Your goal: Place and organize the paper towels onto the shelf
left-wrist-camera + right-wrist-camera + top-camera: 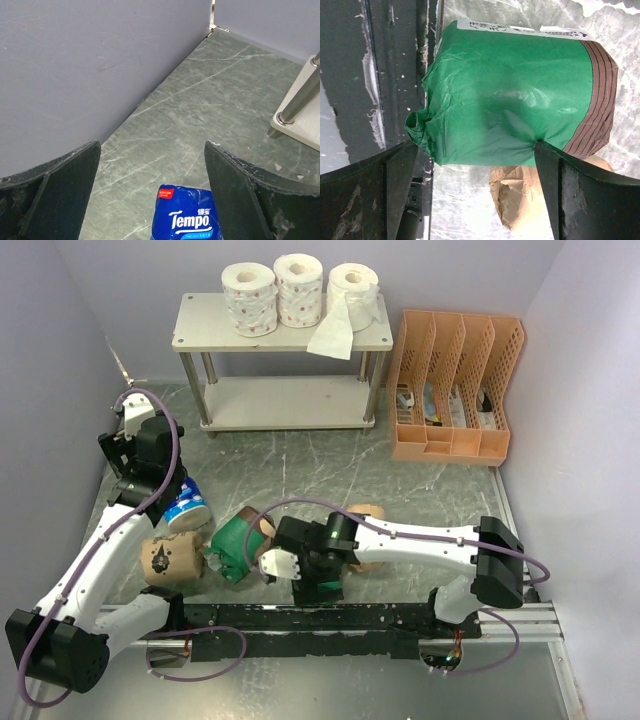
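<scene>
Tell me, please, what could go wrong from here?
The open right gripper aims at a green roll with a tan roll close beside it; closing may nudge or catch that one too. On the shelf, a white roll trails a loose sheet over the edge; a passing arm might snag it.

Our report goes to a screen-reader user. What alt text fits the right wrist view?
A green-wrapped roll with a brown striped end lies on the marbled table, just ahead of two open dark fingers. A tan kraft roll peeks out beside it, and a black rail runs along the left.
</scene>
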`<state>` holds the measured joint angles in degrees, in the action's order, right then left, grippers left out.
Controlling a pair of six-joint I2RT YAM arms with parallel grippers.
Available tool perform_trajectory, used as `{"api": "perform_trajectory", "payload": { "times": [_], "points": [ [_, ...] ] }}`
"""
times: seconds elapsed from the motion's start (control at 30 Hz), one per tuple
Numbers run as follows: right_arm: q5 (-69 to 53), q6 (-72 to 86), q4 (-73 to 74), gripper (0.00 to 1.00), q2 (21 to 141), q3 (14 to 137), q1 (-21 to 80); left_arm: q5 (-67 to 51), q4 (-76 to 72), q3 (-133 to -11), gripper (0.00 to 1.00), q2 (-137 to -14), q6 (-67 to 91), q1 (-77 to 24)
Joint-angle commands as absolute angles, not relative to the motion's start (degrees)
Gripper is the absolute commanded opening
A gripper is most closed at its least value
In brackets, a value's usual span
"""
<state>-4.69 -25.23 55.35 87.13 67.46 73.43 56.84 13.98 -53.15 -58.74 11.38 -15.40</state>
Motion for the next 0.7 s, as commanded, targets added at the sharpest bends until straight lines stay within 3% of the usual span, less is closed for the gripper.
{"api": "perform_trajectory", "payload": {
  "times": [0.0,0.2,0.27,0.33,0.37,0.67],
  "points": [
    [-0.5,-24.7,52.9,0.98,91.2,66.1,76.4,57.7,13.1,-53.3,0.96,-57.5,11.5,-14.9],
    [4.2,-24.7,51.3,0.67,94.0,67.0,76.6,58.3,12.5,-53.0,0.96,-56.5,11.1,-14.8],
    [6.5,-24.8,51.5,0.45,94.8,67.1,76.6,58.1,12.2,-52.8,0.96,-56.2,11.0,-14.8],
    [7.9,-24.6,51.6,0.10,95.4,67.3,76.6,58.0,12.3,-52.9,0.96,-56.0,11.0,-14.8],
    [8.3,-24.5,51.5,0.00,95.4,67.2,76.6,57.8,12.4,-52.9,0.96,-56.0,11.1,-14.8],
    [8.3,-22.8,50.3,0.00,89.4,68.6,71.9,56.5,12.8,-53.1,0.96,-55.5,11.6,-14.7]
  ]
}}
